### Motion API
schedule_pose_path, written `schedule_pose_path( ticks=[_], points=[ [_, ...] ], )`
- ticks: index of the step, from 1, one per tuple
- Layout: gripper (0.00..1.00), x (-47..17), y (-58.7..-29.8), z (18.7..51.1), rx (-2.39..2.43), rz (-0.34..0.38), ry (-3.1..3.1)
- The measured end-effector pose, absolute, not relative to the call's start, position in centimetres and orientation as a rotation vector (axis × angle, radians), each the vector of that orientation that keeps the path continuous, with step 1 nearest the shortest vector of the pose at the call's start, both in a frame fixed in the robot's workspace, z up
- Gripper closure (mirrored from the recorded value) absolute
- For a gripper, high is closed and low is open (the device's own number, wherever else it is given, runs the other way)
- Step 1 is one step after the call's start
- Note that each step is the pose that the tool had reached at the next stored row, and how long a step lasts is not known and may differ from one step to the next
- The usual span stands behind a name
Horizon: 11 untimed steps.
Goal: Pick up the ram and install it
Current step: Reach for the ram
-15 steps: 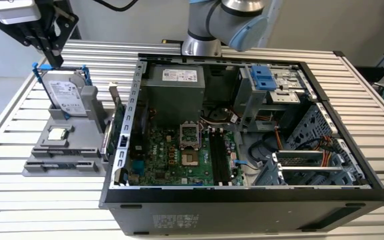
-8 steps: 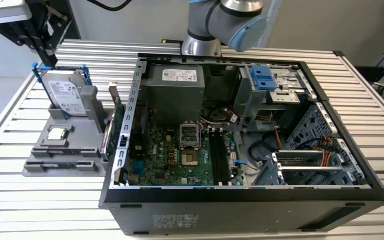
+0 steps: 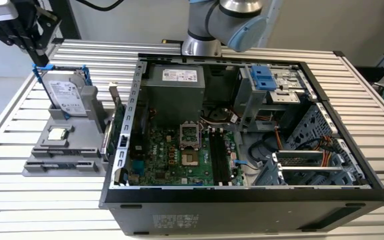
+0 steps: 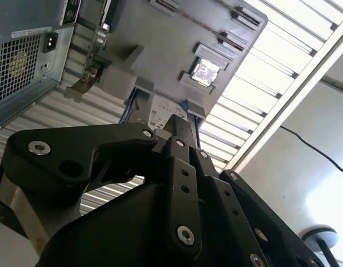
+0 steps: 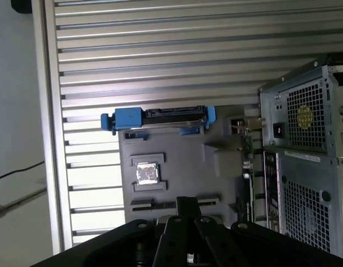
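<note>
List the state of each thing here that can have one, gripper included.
gripper: shut, empty, above the parts holder.
ram: on edge in the parts holder, not picked up.
hard drive: upright in the parts holder.
processor chip: flat in the parts holder.
computer case: on its side, panel off.
memory slots: look empty.

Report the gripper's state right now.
Gripper: closed, holding nothing.
</note>
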<state>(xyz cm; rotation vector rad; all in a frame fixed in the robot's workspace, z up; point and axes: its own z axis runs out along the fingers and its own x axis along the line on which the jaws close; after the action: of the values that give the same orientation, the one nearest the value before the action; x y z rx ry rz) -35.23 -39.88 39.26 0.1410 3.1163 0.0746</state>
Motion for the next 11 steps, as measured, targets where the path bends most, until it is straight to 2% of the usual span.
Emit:
schedule_pose_path(
  ticks=[11],
  points=[
    [1.00, -37.1, -39.9, 39.3, 0.141, 0.075, 3.116]
  ],
)
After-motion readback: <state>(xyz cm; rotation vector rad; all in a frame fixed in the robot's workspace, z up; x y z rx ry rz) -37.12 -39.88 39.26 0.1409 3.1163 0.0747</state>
